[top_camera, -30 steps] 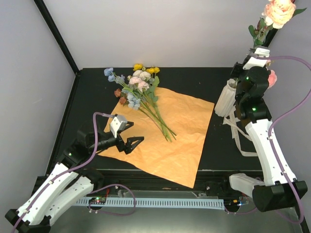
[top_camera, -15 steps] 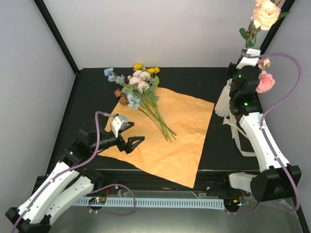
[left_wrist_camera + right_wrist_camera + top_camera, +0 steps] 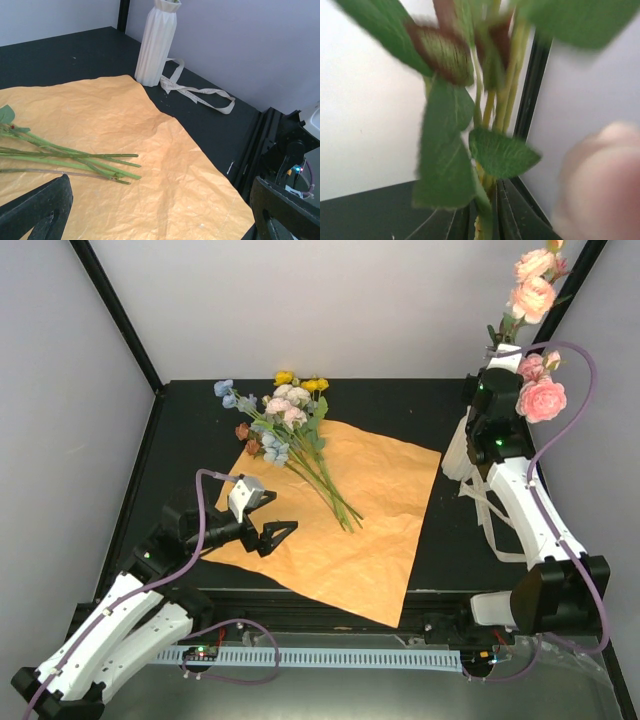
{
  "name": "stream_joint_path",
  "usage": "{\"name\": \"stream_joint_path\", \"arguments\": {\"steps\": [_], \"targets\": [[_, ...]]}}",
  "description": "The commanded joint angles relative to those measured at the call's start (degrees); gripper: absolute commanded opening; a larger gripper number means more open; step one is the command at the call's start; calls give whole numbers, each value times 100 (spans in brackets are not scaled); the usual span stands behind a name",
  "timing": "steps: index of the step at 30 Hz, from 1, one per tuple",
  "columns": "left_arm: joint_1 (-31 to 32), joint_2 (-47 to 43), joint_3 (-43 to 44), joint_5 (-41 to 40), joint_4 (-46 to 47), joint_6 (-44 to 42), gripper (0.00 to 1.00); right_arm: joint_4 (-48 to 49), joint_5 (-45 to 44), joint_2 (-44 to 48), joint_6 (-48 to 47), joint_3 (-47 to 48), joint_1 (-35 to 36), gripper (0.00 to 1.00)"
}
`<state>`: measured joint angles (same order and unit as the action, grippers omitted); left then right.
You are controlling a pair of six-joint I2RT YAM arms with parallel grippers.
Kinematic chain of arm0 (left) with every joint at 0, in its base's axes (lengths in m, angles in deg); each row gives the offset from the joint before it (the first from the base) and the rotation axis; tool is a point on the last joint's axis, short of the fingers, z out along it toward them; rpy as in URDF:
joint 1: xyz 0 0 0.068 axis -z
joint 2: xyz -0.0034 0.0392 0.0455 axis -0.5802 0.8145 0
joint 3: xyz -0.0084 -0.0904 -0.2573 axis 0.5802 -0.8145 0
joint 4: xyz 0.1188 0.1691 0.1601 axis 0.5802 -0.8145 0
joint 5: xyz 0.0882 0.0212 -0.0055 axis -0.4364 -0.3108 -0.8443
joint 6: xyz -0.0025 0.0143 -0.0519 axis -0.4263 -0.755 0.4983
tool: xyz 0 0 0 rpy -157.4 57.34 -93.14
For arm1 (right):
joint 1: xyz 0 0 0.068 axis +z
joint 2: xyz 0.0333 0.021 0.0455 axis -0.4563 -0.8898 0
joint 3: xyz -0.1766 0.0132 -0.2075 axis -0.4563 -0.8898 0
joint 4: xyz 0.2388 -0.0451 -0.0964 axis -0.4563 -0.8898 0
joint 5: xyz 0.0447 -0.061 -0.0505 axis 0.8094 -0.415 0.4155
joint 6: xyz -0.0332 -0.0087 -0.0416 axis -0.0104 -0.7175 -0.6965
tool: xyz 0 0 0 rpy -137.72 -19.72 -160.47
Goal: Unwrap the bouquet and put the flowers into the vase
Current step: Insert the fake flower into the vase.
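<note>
Top external: left pincer (image 3: 277, 534) spread wide above orange paper (image 3: 370, 540); right pincer (image 3: 498, 358) over vase (image 3: 458, 452) among pink flowers (image 3: 541, 398), clamped or apart cannot tell.

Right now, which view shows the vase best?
Left wrist: the vase stands nearly whole and unobstructed. Top external shows it partly behind the right arm. Right wrist shows only blurred stems and leaves.

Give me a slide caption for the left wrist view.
Green stems lie on the open orange paper, white vase and loose ribbon beyond.
</note>
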<state>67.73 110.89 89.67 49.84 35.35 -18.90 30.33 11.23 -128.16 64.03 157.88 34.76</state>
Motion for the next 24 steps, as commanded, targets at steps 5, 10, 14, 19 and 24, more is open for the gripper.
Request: {"name": "stream_joint_path", "arguments": {"steps": [5, 10, 14, 19, 24], "targets": [[19, -8, -4, -16, 34, -61, 99, -971, -289, -117, 449, 561, -41, 27], [17, -7, 2, -26, 40, -65, 99, -1482, -40, -22, 901, 720, -36, 37], [19, 1, -12, -33, 23, -61, 99, -1698, 354, 132, 1096, 733, -40, 41], [22, 22, 6, -89, 5, -58, 99, -2030, 1124, 364, 970, 850, -46, 55], [20, 111, 76, -412, -159, -73, 99, -2157, 1940, 689, 931, 872, -41, 66]]}}
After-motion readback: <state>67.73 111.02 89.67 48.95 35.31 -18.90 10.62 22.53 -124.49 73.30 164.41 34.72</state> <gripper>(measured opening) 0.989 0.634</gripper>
